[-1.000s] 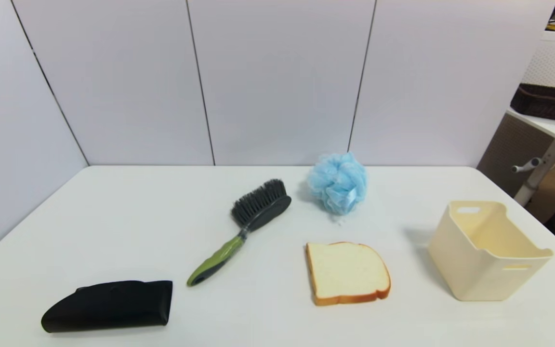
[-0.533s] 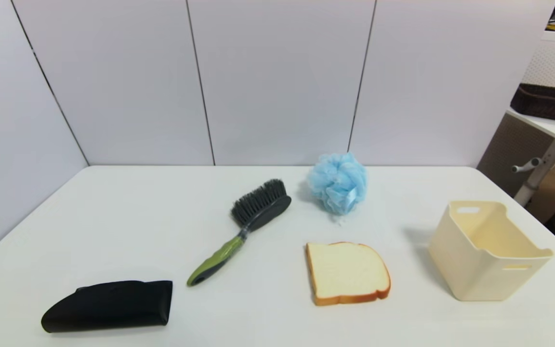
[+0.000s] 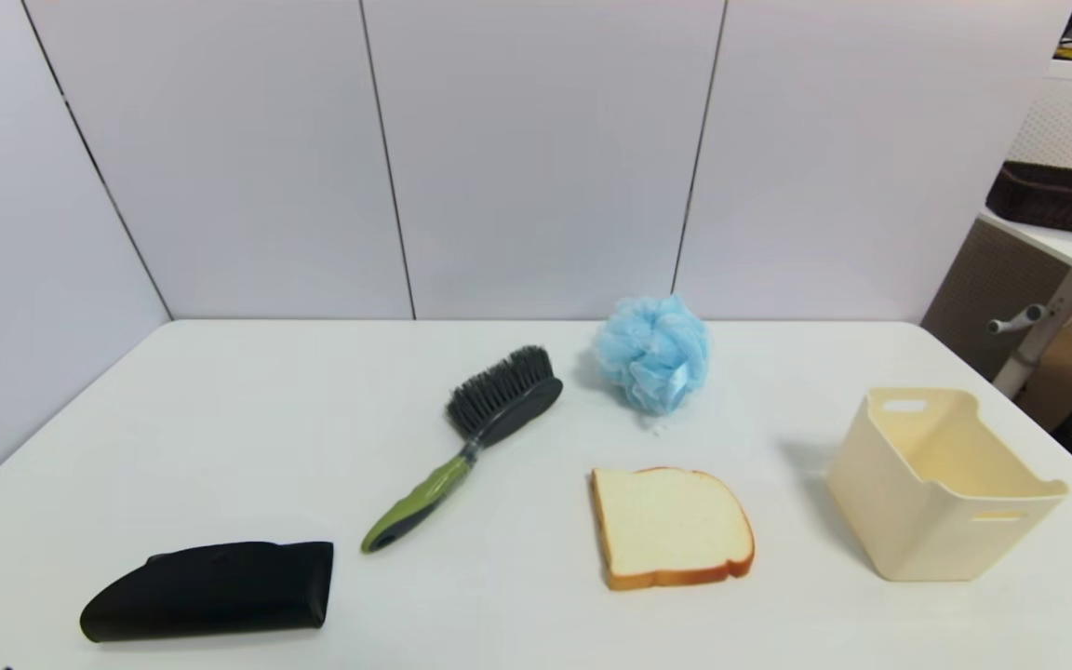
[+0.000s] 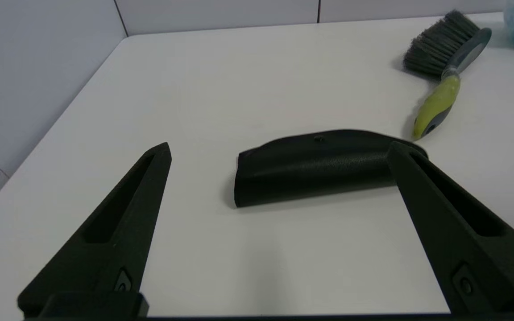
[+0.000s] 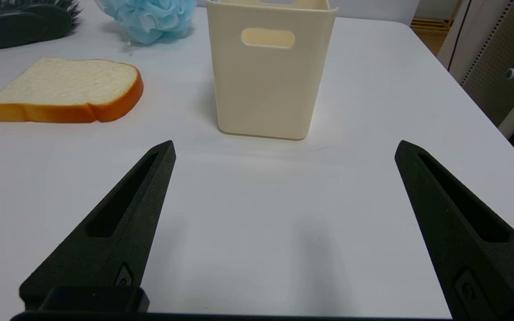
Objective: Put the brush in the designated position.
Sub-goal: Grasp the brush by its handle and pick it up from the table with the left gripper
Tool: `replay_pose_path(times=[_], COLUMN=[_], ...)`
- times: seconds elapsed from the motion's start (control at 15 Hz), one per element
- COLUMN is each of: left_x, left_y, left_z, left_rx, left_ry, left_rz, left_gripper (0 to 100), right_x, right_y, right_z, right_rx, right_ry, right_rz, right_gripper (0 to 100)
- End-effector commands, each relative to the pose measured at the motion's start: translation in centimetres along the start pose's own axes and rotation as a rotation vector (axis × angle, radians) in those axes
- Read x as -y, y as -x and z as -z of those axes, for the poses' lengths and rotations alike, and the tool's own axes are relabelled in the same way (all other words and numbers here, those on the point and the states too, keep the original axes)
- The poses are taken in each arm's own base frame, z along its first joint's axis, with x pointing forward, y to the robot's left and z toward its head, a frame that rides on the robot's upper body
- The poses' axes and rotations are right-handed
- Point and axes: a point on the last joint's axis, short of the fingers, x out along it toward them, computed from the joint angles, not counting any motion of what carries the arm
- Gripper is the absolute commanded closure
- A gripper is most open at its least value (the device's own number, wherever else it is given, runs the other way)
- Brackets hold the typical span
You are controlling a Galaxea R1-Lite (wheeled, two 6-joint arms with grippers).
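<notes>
1. The brush [image 3: 475, 437] is lying untouched on the counter [image 3: 247, 419], between the black case [image 3: 210, 589] and the blue pouf [image 3: 654, 353].
2. The left gripper [image 4: 279, 151] is hovering near the case, fingers spread.
3. The right gripper [image 5: 283, 149] is facing the cream bin [image 5: 266, 71], fingers spread.

The brush [image 5: 20, 20] is being cut off at the right wrist view's edge; the black case [image 4: 315, 167] is being partly hidden by the left gripper's finger [image 4: 453, 223].

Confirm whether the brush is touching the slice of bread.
No, the brush lies apart from the slice of bread, with bare white table between them.
</notes>
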Motion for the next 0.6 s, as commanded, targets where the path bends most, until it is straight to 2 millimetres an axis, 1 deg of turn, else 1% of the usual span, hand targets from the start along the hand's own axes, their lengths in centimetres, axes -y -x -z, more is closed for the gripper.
replay_pose_path(times=[0.07,0.13,0.2,0.27,0.33,0.47,0.6], left_x=[-0.5,-0.3,-0.2,-0.2,-0.1,0.2,0.7], left_y=[-7.2,-9.7,-11.6,-12.9,-13.9,-16.5,-19.3], left_z=[-12.5,-15.0,-16.9,-18.3,-19.3,-20.5,-20.4], left_rx=[-0.063,-0.067,-0.072,-0.081,-0.100,-0.133,-0.171], left_ry=[-0.002,-0.009,-0.018,-0.035,-0.051,-0.082,-0.133], left_rz=[0.153,0.167,0.171,0.182,0.188,0.200,0.218], left_gripper=[0,0,0,0,0,0,0], right_x=[0.0,0.0,0.0,0.0,0.0,0.0,0.0], right_y=[0.0,0.0,0.0,0.0,0.0,0.0,0.0], right_z=[0.0,0.0,0.0,0.0,0.0,0.0,0.0], right_rx=[-0.003,-0.003,-0.003,-0.003,-0.003,-0.003,-0.003], right_ry=[0.001,0.001,0.001,0.001,0.001,0.001,0.001], right_rz=[-0.001,-0.001,-0.001,-0.001,-0.001,-0.001,-0.001], right_gripper=[0,0,0,0,0,0,0])
